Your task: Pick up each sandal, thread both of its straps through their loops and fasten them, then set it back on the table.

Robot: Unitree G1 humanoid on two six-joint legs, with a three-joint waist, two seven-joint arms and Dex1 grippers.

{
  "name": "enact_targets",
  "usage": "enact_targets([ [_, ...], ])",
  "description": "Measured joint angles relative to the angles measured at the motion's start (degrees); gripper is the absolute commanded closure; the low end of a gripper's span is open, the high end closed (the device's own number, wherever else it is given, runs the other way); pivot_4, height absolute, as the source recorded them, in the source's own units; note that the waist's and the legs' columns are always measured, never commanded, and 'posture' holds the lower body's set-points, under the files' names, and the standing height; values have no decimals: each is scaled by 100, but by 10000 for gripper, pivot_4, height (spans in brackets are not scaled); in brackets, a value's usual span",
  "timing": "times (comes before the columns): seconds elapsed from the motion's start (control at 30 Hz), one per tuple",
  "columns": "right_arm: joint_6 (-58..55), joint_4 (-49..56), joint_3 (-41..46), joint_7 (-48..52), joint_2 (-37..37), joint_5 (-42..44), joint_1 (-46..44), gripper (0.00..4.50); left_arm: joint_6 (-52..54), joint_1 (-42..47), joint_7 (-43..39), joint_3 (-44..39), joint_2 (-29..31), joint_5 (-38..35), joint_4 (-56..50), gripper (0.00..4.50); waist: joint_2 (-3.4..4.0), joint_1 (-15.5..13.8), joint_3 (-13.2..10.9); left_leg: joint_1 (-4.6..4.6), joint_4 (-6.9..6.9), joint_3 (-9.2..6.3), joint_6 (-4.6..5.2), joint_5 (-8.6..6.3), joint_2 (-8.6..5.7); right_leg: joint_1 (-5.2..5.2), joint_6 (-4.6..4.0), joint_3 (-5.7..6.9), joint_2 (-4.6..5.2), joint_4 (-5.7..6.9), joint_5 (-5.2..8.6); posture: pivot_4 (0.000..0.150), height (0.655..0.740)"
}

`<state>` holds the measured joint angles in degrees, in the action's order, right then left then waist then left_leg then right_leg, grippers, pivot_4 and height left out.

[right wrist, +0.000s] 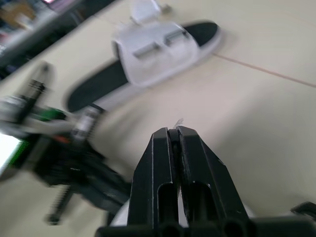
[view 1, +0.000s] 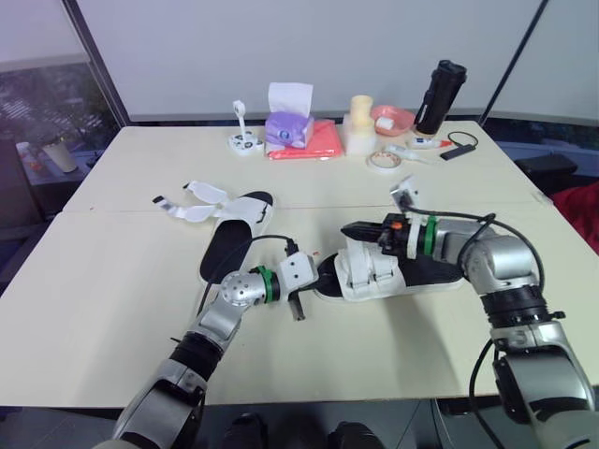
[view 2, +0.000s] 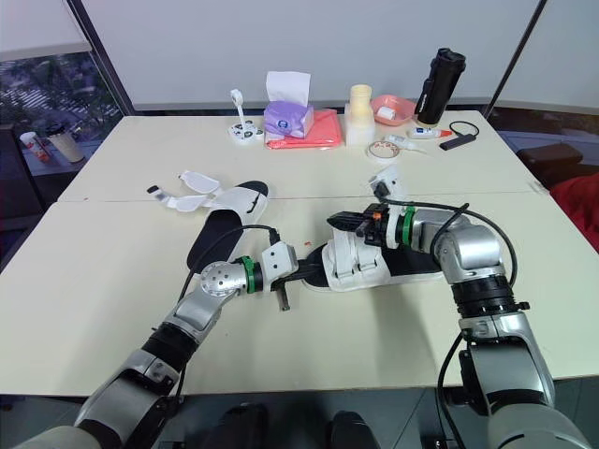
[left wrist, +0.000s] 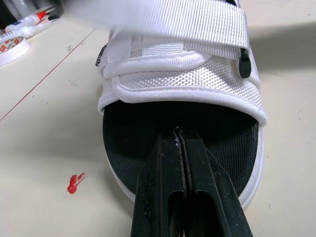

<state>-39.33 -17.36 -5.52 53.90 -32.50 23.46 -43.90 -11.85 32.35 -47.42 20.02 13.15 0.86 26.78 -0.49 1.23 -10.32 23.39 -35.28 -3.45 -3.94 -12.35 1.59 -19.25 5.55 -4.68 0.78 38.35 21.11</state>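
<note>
So, the near sandal (view 1: 372, 269) lay flat on the table (view 1: 112, 281), about mid-table on the front half, with its open black toe end toward the robot's left. White straps lay across its upper; I could not tell whether they were fastened.

The right gripper (view 1: 358, 230) hung over the strap part of that sandal, pointing toward the robot's left. In the right wrist view its fingers (right wrist: 158, 168) were pressed together with nothing clearly held.

The left gripper (view 1: 298, 309) sat just beside the sandal's toe end. In the left wrist view its fingers (left wrist: 163, 187) were closed tight on nothing, tips over the black footbed. Contact with the sole was unclear. A small red scrap (left wrist: 75, 182) lay on the table near that toe end.

The second sandal (view 1: 234, 229) lay flat to the robot's left and further back, apart from both grippers, across the seam between the two table halves. Its loose white straps (view 1: 201, 201) were spread open on the tabletop.

At the far edge stood a tissue box (view 1: 288, 126), a red pad (view 1: 318, 140), a pink bowl (view 1: 393, 117), a black bottle (view 1: 440, 95) and a tape roll (view 1: 380, 162), all well apart from the sandals.
</note>
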Motion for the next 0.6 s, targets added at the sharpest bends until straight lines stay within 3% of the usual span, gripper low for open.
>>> enact_targets([
  [0.27,656,-549,-708,-56,50,-978,-320,44651,1,0,55,-5,-3,21,69,45000,-1,32,22,-13,-7,-1,-2,1,1,12,-4,0,-3,9,-3,1500,7400],
  [0.37,903,-637,-878,-57,32,-1268,-359,35505,1,-4,85,-3,-8,24,75,45000,0,35,30,-13,-8,-2,-2,1,1,14,-4,1,-3,9,-3,1500,7400],
  [0.6,784,-726,-606,-32,-23,-1357,-372,2205,-6,-30,118,3,-27,24,25,45000,1,-8,33,-8,-4,-2,-2,1,1,10,-4,1,-1,6,-3,1500,7400],
])
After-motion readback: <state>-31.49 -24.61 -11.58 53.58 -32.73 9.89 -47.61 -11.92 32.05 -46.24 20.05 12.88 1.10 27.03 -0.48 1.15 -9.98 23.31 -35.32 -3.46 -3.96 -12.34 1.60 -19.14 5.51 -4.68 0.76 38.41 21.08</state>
